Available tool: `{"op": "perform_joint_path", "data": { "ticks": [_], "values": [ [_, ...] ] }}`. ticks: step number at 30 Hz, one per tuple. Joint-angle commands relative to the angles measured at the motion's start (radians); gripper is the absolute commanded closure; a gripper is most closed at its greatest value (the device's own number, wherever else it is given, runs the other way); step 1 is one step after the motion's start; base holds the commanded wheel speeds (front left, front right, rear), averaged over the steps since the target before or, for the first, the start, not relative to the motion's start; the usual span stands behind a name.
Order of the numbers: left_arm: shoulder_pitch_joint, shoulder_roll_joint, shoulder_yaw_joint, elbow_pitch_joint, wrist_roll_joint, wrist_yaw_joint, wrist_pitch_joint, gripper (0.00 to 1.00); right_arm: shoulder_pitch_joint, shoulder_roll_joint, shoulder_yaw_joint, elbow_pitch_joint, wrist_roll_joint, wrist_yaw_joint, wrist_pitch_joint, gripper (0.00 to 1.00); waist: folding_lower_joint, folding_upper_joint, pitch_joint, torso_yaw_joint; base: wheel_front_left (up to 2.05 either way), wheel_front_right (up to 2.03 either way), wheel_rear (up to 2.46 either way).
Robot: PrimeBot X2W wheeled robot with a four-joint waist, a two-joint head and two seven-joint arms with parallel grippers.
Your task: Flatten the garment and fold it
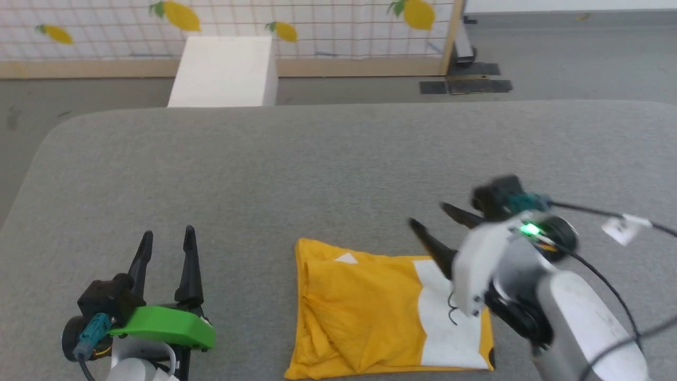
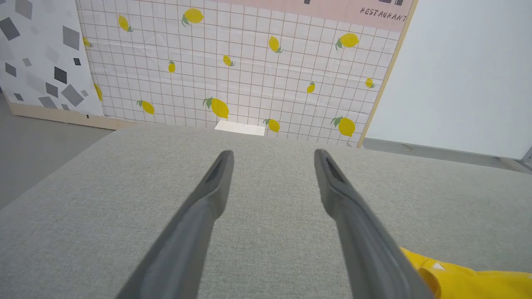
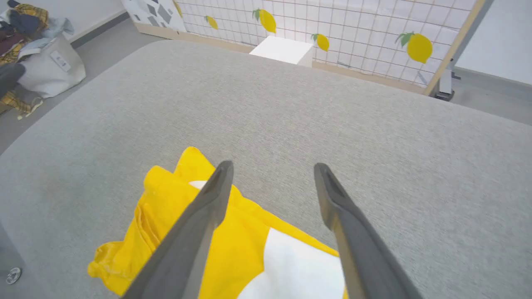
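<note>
Garment (image 1: 365, 307) lies folded — right pincer (image 1: 428, 214), spread, just above it.

The left hand (image 1: 168, 231) carries a green cover (image 1: 164, 325), the right hand (image 1: 428, 214) white.

Left pincer (image 1: 168, 231) and right pincer (image 1: 430, 214) both stand spread wide.

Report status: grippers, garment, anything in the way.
Left gripper jaws open, empty, left of garment. Right gripper jaws open, empty, over garment's right end. Garment folded, flat on grey table. Nothing seen blocking.
</note>
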Motion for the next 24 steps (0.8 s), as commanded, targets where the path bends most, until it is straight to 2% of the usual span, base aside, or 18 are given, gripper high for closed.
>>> {"op": "perform_joint_path", "data": {
  "ticks": [1, 4, 10, 17, 24],
  "values": [
    [0.003, 0.003, -0.003, -0.009, 0.020, 0.005, -0.006, 0.00, 0.042, 0.005, -0.039, -0.011, -0.035, -0.002, 0.001, 0.00, 0.0000, 0.0000, -0.010, -0.027, 0.00, 0.00, 0.00],
    [0.001, -0.004, -0.009, -0.022, 0.037, 0.006, -0.010, 0.00, 0.127, 0.020, -0.136, -0.020, -0.115, -0.002, 0.042, 0.00, 0.0000, 0.0000, -0.003, -0.032, 0.00, 0.00, 0.00],
    [-0.005, -0.013, -0.012, -0.035, 0.057, -0.003, -0.012, 0.00, 0.226, 0.063, -0.229, -0.010, -0.210, -0.002, 0.175, 0.00, 0.0000, 0.0000, 0.017, -0.023, 0.00, 0.00, 0.00],
    [-0.009, -0.026, 0.000, -0.043, 0.064, -0.017, -0.012, 0.00, 0.228, 0.099, -0.257, 0.052, -0.270, -0.002, 0.265, 0.00, 0.0000, 0.0000, 0.041, 0.000, 0.00, 0.00, 0.00],
    [-0.028, -0.044, 0.001, -0.038, 0.065, -0.032, -0.012, 0.00, 0.198, 0.112, -0.230, 0.159, -0.284, -0.002, 0.308, 0.00, 0.0000, 0.0000, 0.069, 0.033, 0.00, 0.00, 0.00]
  ]
}}
